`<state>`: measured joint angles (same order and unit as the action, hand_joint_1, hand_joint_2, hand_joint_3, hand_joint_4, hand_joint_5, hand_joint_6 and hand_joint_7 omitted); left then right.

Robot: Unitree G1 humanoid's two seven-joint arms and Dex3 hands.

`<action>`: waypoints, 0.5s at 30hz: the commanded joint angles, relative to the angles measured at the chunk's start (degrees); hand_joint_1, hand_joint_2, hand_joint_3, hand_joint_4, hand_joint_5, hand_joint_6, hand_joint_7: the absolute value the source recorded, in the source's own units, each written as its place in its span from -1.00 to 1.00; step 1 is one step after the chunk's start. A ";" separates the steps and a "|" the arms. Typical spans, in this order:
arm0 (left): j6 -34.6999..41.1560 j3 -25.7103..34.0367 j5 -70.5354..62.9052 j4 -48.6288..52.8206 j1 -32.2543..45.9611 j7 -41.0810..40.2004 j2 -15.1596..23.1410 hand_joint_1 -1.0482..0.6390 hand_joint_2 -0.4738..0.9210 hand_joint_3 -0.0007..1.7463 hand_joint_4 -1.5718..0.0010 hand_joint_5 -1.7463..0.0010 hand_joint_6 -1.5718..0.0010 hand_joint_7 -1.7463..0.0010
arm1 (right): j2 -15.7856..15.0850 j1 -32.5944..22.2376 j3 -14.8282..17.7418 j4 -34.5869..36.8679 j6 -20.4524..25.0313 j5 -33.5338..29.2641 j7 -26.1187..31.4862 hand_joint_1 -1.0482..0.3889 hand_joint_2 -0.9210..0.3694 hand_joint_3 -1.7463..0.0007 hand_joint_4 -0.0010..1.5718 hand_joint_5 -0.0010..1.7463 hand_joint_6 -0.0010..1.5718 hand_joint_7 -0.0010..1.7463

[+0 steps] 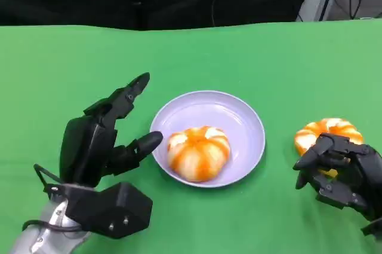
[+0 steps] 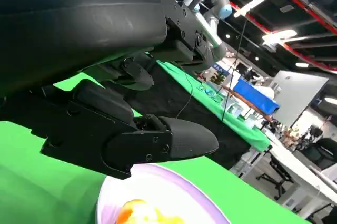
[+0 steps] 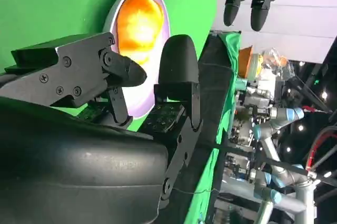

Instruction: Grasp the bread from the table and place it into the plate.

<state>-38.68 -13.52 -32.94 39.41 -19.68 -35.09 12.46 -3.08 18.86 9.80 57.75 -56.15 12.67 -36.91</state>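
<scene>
Already one orange-and-white bread (image 1: 199, 152) sits in the lilac plate (image 1: 245, 124) at the middle of the green bench (image 1: 250, 57), so by my reading the step in hand is the left hand's drawing back from the plate, while the right hand stays still; the second bread (image 1: 325, 131) lies on the cloth well to the right of the plate, apart from its rim. The right hand (image 1: 341, 170) is at that bread from the near side, its fingers (image 1: 319, 148) at the front edge and not closed on it; whether they touch it at all I cannot tell, since the bread looks to be sitting on the bench and the right wrist view looks past it toward the plate. The left hand (image 1: 107, 137) is just beside the plate's left rim, holding nothing, with its fingers (image 1: 132, 91) spread apart and one tip near the rim. The next move, as I judge it, calls for a firm wrap around the soft bun, a lift clear of the cloth, and a carry leftward over the rim, set down in the free part of the dish without knocking the bread already there. No brand, label or legible writing shows on the bread, the plate, the cloth or either hand.
</scene>
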 commanded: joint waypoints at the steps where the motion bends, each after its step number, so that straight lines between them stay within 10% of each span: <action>1: -5.77 2.08 5.67 1.16 1.07 3.11 0.76 -0.59 1.00 -0.53 0.18 0.98 0.40 0.98 | -0.78 0.29 0.43 -0.04 0.43 1.05 -0.54 0.57 -0.84 0.20 0.03 0.71 0.09 0.24; 15: -15.01 7.19 16.56 5.40 3.29 12.41 -0.98 -0.55 1.00 -0.64 0.13 0.98 0.35 0.99 | -0.84 0.39 0.45 0.03 0.42 0.87 -0.42 0.57 -0.85 0.21 0.03 0.71 0.07 0.26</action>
<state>-51.69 -7.71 -17.73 44.18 -17.41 -23.89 10.87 -3.08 18.90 9.90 57.75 -55.94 12.77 -37.14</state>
